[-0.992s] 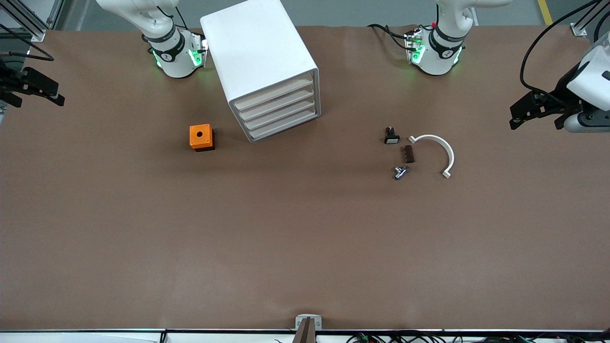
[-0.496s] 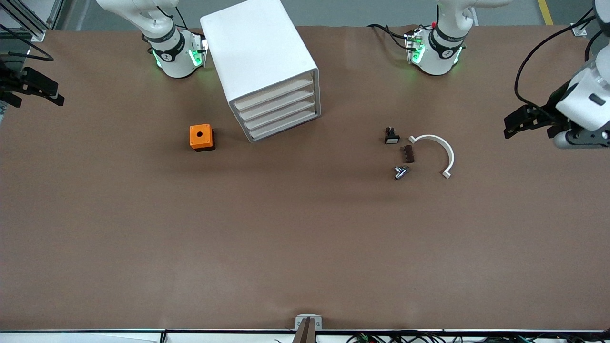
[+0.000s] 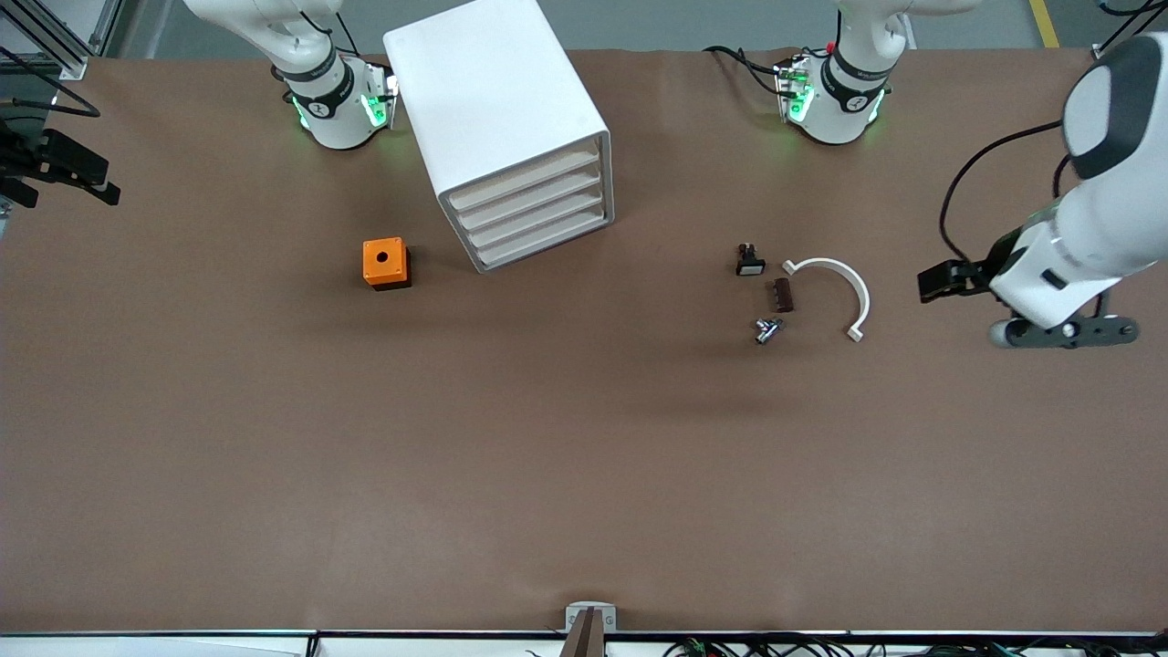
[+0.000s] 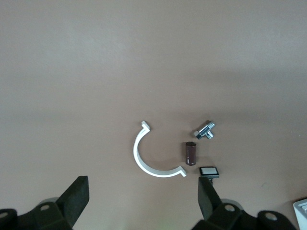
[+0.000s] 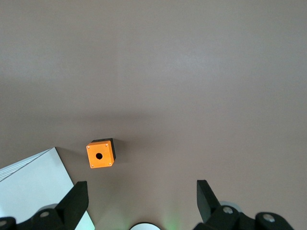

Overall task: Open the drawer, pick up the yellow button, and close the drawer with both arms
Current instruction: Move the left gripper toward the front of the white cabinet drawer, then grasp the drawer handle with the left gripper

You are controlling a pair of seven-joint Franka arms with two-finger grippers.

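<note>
Drawer (image 3: pixel 534 216): shut, in white cabinet (image 3: pixel 497 100), fronts facing the front camera.
Button: in view.
Left gripper (image 3: pixel 940 281): jaws open, over desk (image 3: pixel 584 456) beside white curved clip (image 3: pixel 835 290), toward left arm's end.
Right gripper (image 3: pixel 68 173): jaws open, waiting at right arm's end; roughly as distant.

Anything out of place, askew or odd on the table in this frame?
Only the cabinet: it sits turned at an angle to the table's edges, with all four drawers shut. The orange box stands upright beside it. A button shows. Both pincers, left and right, are open and empty.
</note>
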